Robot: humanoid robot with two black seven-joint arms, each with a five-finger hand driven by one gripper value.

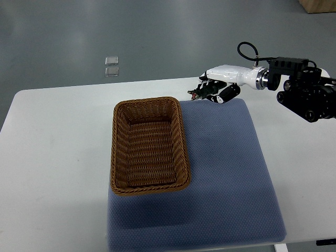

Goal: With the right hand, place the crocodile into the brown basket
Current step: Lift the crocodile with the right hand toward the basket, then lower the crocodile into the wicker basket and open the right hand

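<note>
One hand [219, 88] is in view, the right one, and one crocodile [201, 94] is gripped in it. One brown basket [113, 149] lies to the hand's left and nearer the robot, on one blue-grey mat [226, 173] that reaches up under the hand. One white counter [52, 157] carries them all. Two small clear squares [111, 60] lie on the floor [157, 37], beyond the hand and well to its left.

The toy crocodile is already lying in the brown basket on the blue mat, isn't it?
Not quite. The brown basket on the blue mat is empty. The top view shows the crocodile outside it, gripped in the right hand at the mat's far edge.
</note>
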